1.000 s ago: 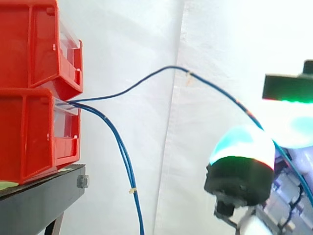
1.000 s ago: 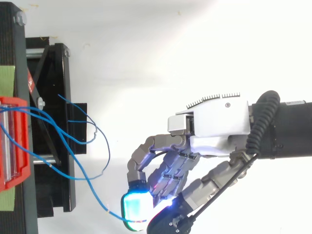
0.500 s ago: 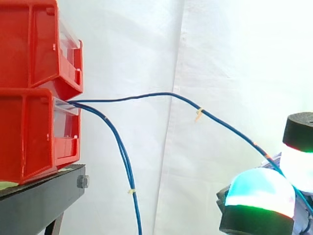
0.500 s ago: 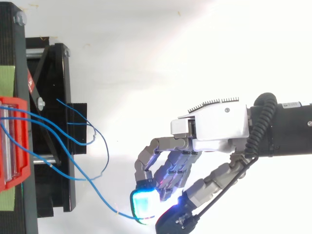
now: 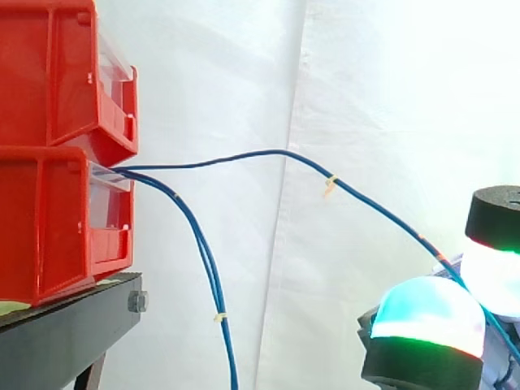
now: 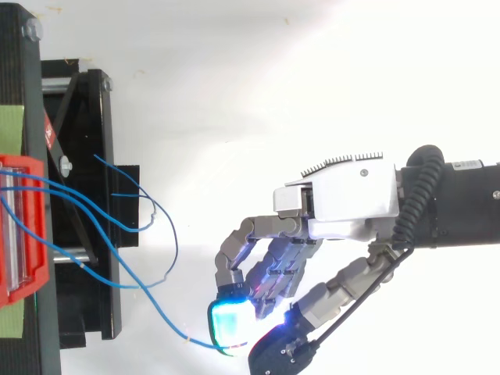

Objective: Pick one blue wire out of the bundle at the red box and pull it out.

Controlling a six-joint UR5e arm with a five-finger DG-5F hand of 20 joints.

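So we count two red bins here, the upper bin [image 5: 50,73] stacked right on the lower bin [image 5: 49,231], both on the black stand [image 5: 73,333], well away from the hand [image 6: 344,205] on the side its fingertips point toward. From the side we count three blue wires, all coming out of the clear front at the top of the lower bin. We can't see what the upper bin has inside. One blue wire [image 5: 276,153] arcs out of the bin above the hand's height, then slopes down into the hand, with a small pale tag partway along. The hand is curled up tight on it, with the wire pinched between the glowing cyan pads [image 5: 424,313] and the thumb. The other two wires [image 5: 207,268] droop down together close to the stand, far from the hand, joined low down by a little tie. From above the loose wires loop and cross, so they're harder to count there.
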